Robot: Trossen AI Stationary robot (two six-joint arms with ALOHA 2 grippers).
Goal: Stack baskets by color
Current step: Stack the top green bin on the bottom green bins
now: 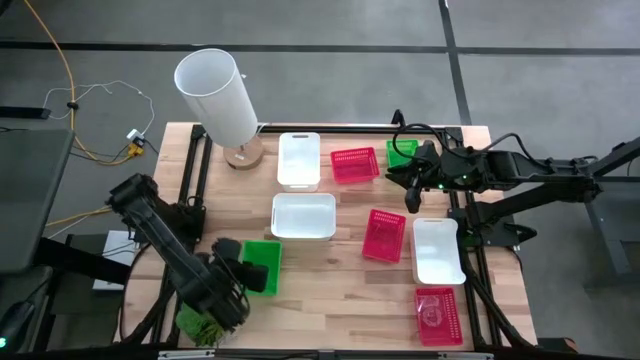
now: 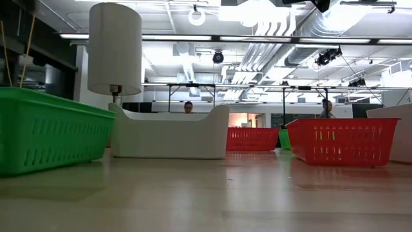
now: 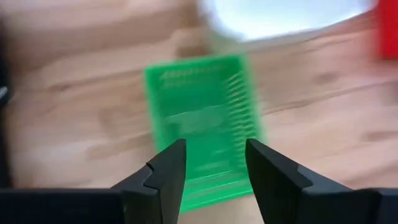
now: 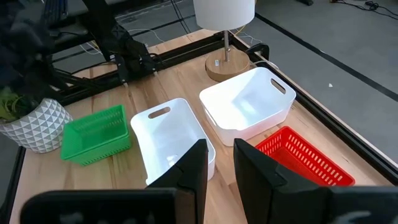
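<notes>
A green basket (image 1: 265, 258) sits flat on the table near its left front; my left gripper (image 1: 255, 275) hovers above it, open, the basket's floor (image 3: 199, 106) showing between and beyond the fingers (image 3: 214, 152). A second green basket (image 1: 400, 152) at the far right is partly hidden by my right arm. Three white baskets (image 1: 299, 160) (image 1: 303, 216) (image 1: 437, 250) and three red ones (image 1: 354, 165) (image 1: 384, 235) (image 1: 438, 315) rest singly on the wood. My right gripper (image 1: 412, 195) hangs high above the table's right part, its fingers (image 4: 221, 168) narrowly apart with nothing between them.
A tall white cylinder lamp (image 1: 218, 95) stands at the far left on a round wooden foot. A small potted plant (image 1: 198, 325) sits at the near left corner, close beside my left arm. Bare wood (image 1: 330, 300) lies along the front middle.
</notes>
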